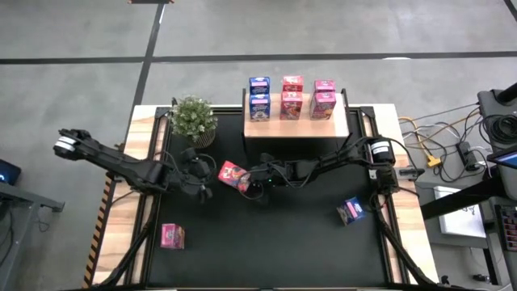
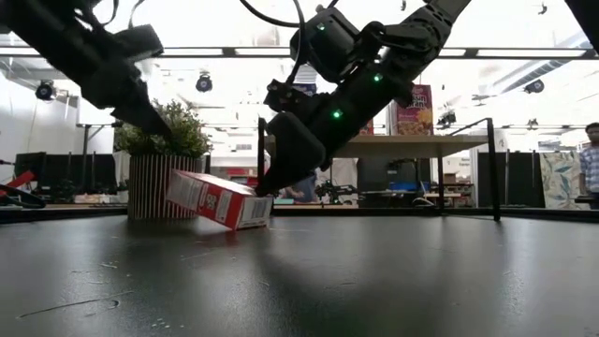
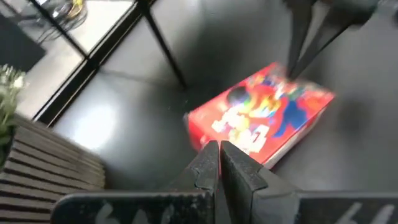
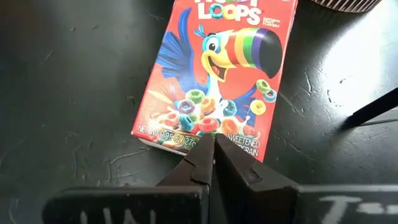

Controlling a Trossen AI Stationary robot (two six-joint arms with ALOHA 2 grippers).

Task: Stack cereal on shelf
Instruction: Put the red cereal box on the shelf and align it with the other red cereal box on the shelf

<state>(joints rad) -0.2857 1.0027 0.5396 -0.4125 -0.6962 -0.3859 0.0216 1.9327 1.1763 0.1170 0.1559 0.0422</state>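
A red cereal box [image 1: 233,175] lies face up in the middle of the black table, tilted, with its right end on the table and its left end raised [image 2: 178,190]. My right gripper [image 4: 213,144] is shut, with its tips at the box's bottom end. My left gripper [image 3: 219,149] is shut too. It stands just left of the box, and in the low view it hangs above the raised end [image 2: 161,126] with a gap. The shelf [image 1: 275,128] stands at the far edge with several cereal boxes [image 1: 292,97] on its wooden top. My right gripper touches the top edge of the box's bottom end [image 4: 202,140] with its shut fingertips. It comes slanting down from the table's right side, along the box's length. The box is tilted, that end down on the table [image 2: 255,223] and the other end up.
A potted plant [image 1: 192,120] stands at the far left, just behind the box. A pink cereal box [image 1: 172,235] lies near the left front, and a blue one [image 1: 350,212] lies at the right. The shelf's black posts [image 2: 493,168] rise at the back.
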